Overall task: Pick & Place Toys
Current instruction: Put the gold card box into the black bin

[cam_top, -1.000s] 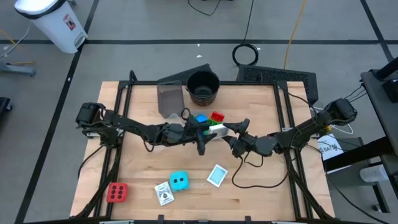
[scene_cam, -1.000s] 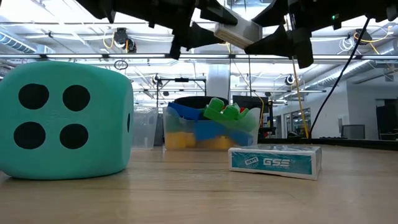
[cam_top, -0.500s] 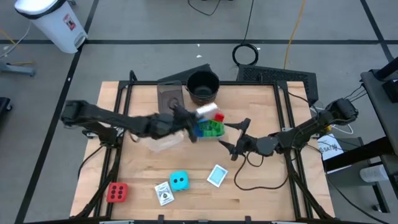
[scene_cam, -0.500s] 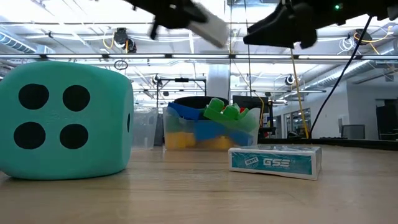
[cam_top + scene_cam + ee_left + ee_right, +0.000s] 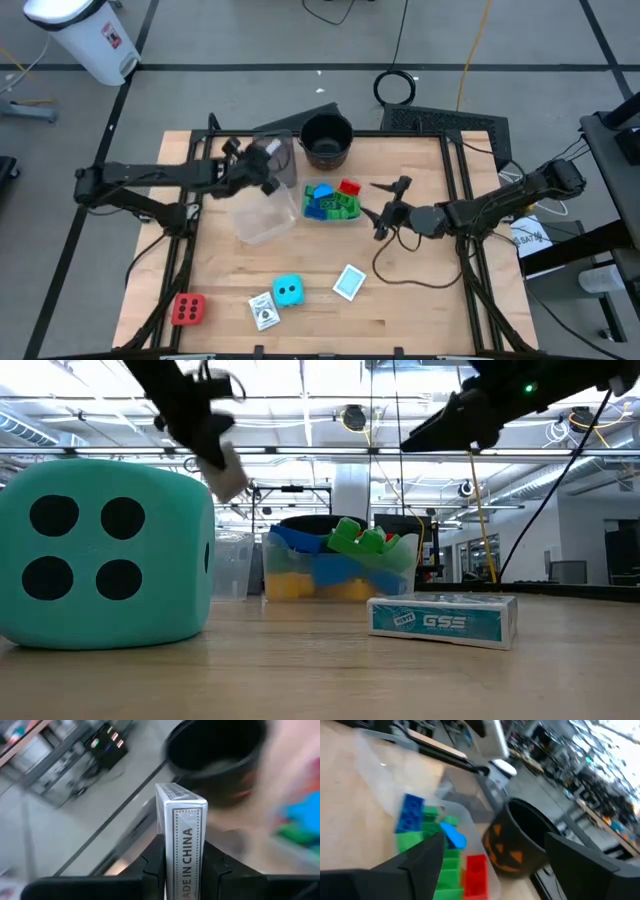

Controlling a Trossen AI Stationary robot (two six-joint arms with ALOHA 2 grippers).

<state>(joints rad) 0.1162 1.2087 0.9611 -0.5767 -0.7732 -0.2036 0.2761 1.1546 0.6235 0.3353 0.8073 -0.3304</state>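
Observation:
My left gripper is shut on a grey-white card pack above the table's far left, by an empty clear tub; the low view shows the pack high in the air. My right gripper hovers open, right of the clear tub of building blocks. On the table rest a cyan dotted cube, a red dotted cube, a teal card pack and another card pack. My left gripper pinches the card pack between its two fingers, one on each broad face, near one end. A narrow printed edge faces the wrist camera. The pack's free end sticks out beyond the fingertips, and the pack is lifted clear of the table.
A black round pot stands at the far edge, just behind the two tubs. The frame's dark rails run along both sides of the table. Bare wood lies in the middle between the tubs and the near toys.
A second ago both grippers met at the card pack above the block tub. My left gripper has shut on it, carried it toward the table's left and far edge, and turned. My right gripper has opened, let go, rolled and drawn back slightly toward the right.

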